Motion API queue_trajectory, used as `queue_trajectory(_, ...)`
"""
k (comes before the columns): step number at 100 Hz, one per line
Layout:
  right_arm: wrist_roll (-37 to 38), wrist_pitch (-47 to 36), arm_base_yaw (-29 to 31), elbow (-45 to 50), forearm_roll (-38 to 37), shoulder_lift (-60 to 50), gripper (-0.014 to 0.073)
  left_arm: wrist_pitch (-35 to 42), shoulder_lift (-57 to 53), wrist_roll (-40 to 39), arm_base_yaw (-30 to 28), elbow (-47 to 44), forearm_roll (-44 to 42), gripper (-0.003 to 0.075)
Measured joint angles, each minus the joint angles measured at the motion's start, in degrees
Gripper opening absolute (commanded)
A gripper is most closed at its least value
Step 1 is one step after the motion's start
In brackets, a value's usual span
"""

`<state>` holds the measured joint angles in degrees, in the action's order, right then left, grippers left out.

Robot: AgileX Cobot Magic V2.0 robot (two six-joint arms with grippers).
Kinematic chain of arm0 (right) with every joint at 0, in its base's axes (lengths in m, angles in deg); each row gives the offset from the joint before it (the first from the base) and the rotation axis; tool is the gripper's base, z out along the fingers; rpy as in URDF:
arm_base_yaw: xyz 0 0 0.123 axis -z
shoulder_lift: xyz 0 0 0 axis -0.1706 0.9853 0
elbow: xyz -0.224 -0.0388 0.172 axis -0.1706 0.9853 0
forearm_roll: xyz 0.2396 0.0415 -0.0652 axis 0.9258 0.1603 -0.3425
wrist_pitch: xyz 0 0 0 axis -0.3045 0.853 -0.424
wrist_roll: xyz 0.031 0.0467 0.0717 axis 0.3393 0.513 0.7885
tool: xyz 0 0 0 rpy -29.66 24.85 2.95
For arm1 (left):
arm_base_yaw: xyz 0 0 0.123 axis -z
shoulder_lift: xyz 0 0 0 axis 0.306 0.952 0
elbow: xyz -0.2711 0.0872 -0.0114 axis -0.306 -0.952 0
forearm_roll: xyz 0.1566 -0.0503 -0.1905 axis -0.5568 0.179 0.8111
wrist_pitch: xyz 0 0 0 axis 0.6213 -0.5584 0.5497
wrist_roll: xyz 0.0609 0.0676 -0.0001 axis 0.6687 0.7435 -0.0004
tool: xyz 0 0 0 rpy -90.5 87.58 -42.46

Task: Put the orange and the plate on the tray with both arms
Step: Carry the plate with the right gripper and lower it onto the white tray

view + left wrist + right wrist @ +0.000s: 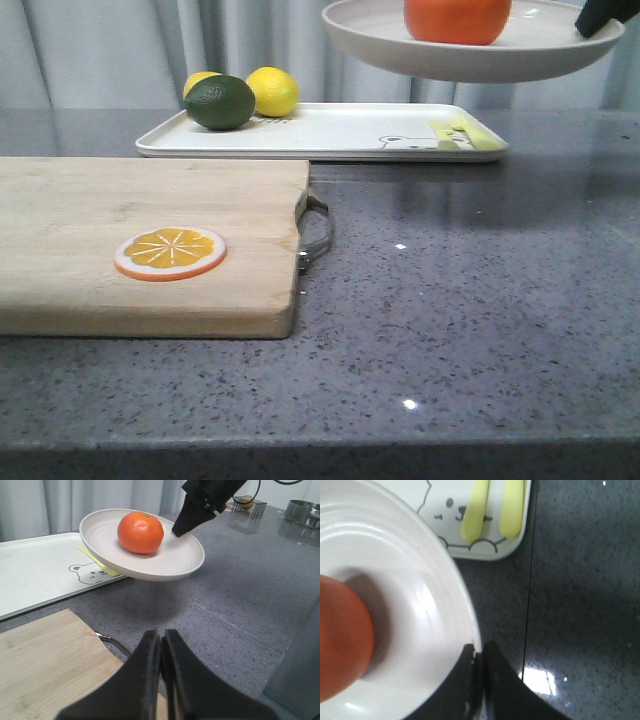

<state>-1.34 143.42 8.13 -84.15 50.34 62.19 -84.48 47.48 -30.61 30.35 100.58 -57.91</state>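
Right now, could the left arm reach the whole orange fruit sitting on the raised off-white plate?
Probably yes: the whole orange fruit sits uncovered on the off-white plate, the right gripper pinches only its far rim, and the shut left gripper faces it.

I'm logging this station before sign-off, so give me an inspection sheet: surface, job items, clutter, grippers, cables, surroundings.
Surface: grey speckled countertop, dry, with light glints.
Job's things: orange sits in the plate, which is held in the air near the tray's corner; the tray lies flat at the back.
Clutter: two lemons and a dark green fruit on the tray; wooden cutting board carrying an orange slice.
Grippers: right gripper pinches the plate's rim; left gripper shut, holding nothing.
Cables: a dark cable loops behind the right arm.
Surroundings: grey curtain; metal items far back.
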Motion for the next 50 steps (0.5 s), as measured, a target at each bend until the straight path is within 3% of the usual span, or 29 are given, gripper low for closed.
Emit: queue_trajectory(50, 2.5, 7.9, -2.5, -34.5, 0.6, 26.0, -0.0066, 0.0, 0.0, 0.0, 0.0, 0.0, 0.0, -0.002)
